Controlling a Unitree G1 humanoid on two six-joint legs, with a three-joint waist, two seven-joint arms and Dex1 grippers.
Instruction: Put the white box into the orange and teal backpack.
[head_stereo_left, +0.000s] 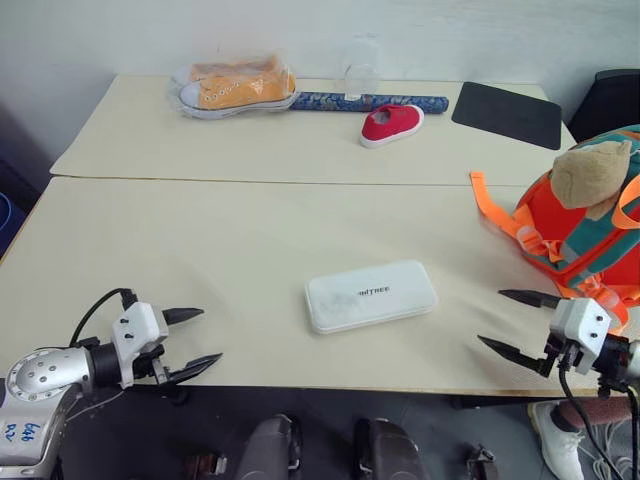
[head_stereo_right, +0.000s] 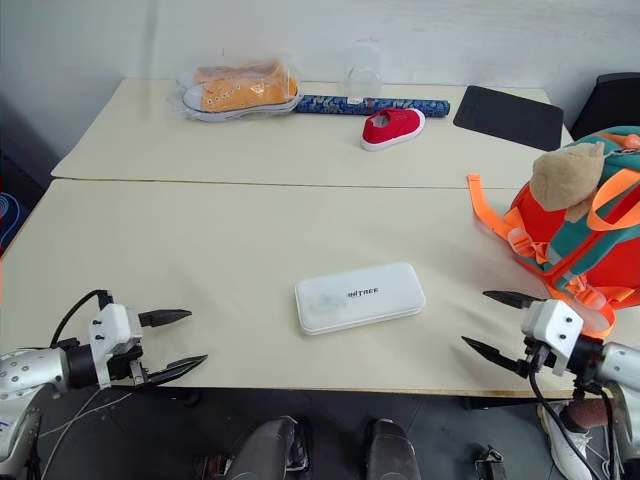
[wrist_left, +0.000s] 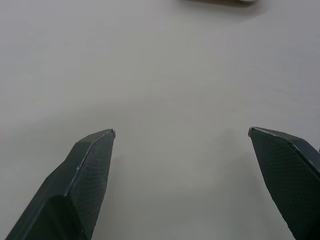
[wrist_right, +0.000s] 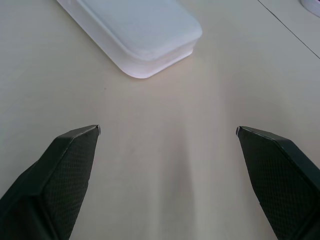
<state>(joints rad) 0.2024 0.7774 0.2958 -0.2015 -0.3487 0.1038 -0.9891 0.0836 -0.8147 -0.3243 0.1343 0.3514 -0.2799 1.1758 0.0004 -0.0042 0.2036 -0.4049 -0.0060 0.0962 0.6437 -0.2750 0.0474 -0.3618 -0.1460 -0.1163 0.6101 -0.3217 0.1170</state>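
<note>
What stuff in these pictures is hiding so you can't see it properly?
- Orange and teal backpack: cut off by the head views' right edge; whether it is open can't be told, and the plush toy covers its top.
- White box: lettering too small to read; cut off by the frame edge in the right wrist view.
- Clear thing by the wall: too faint to identify.

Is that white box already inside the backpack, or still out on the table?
Still out. The white box lies flat on the table, apart from the orange and teal backpack standing at its right edge.
</note>
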